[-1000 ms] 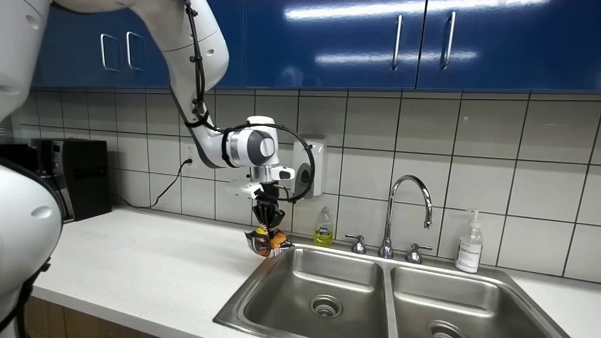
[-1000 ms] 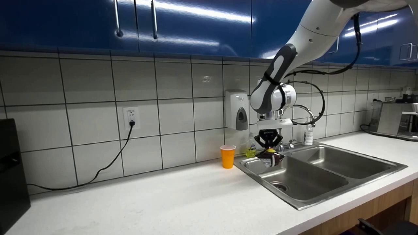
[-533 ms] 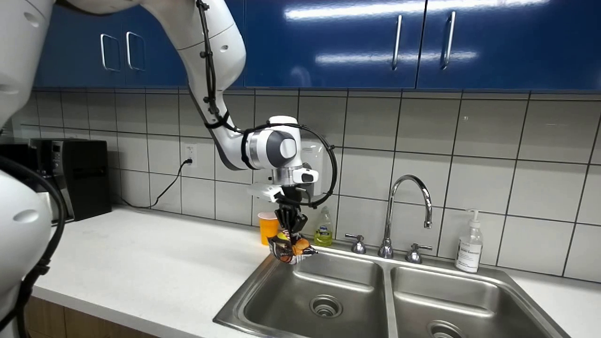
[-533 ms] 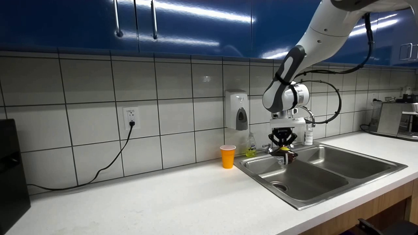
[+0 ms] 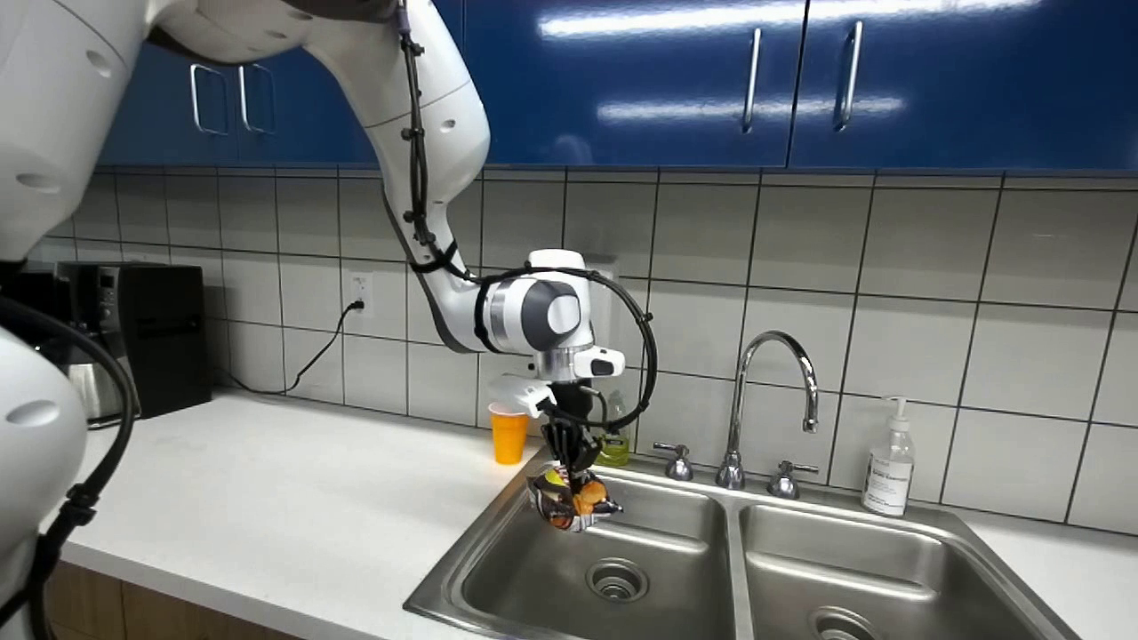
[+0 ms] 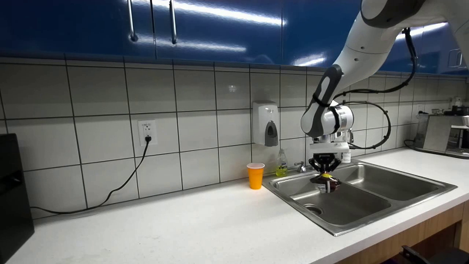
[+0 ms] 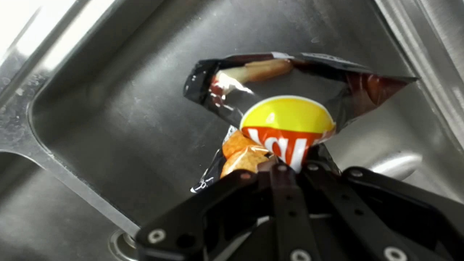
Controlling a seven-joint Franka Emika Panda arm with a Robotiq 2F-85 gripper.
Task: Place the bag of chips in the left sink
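The bag of chips (image 5: pixel 560 508) is small, dark and shiny, with orange pictures and a yellow and red logo. My gripper (image 5: pixel 576 473) points down and is shut on the bag's top. The bag hangs above the back part of the left sink basin (image 5: pixel 524 578), apart from its floor as far as I can tell. In an exterior view the gripper (image 6: pixel 325 171) and the bag (image 6: pixel 326 184) show over the basin (image 6: pixel 340 209). In the wrist view the bag (image 7: pixel 286 112) spreads out beyond the fingertips (image 7: pixel 295 166), which hide its pinched part.
An orange cup (image 5: pixel 508 436) stands on the counter (image 5: pixel 311 498) by the sink's corner. A dish soap bottle (image 6: pixel 281 167) stands behind the basin. The faucet (image 5: pixel 737 409) and its handles rise at the back. The right basin (image 5: pixel 853 569) lies beyond the divider. A pump bottle (image 5: pixel 889 471) stands behind it.
The gripper has carried the bag from the sink's back left corner to the right over the left basin, then lowered it a little. The orange cup, earlier hidden in an exterior view, now shows.
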